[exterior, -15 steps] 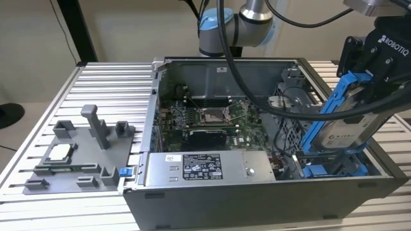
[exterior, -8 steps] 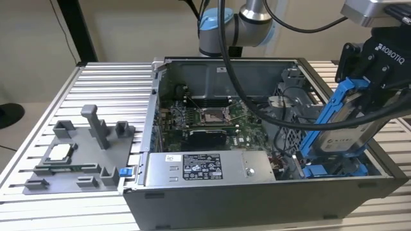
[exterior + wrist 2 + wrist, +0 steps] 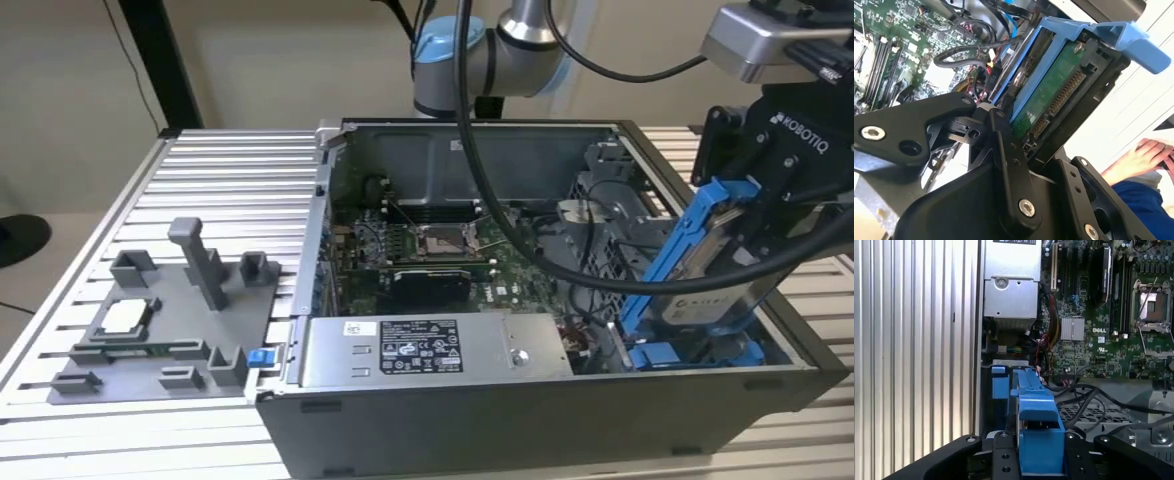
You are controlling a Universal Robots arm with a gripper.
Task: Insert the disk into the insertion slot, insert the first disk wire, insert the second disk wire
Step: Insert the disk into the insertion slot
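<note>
Blue-framed disk point(image 3: 705, 275), clamped between the closed jaws of the gripper point(image 3: 761, 225), hangs tilted over the insertion slot point(image 3: 694, 352); clean seating likely demands alignment parallel to the slot, clear of black cables point(image 3: 1081, 392).

The disk point(image 3: 711, 300) is silver in a blue frame with a green board, the claw point(image 3: 750, 230) black, the power-supply box point(image 3: 427, 345) grey with a white label, the table point(image 3: 227, 180) ribbed silver.
</note>
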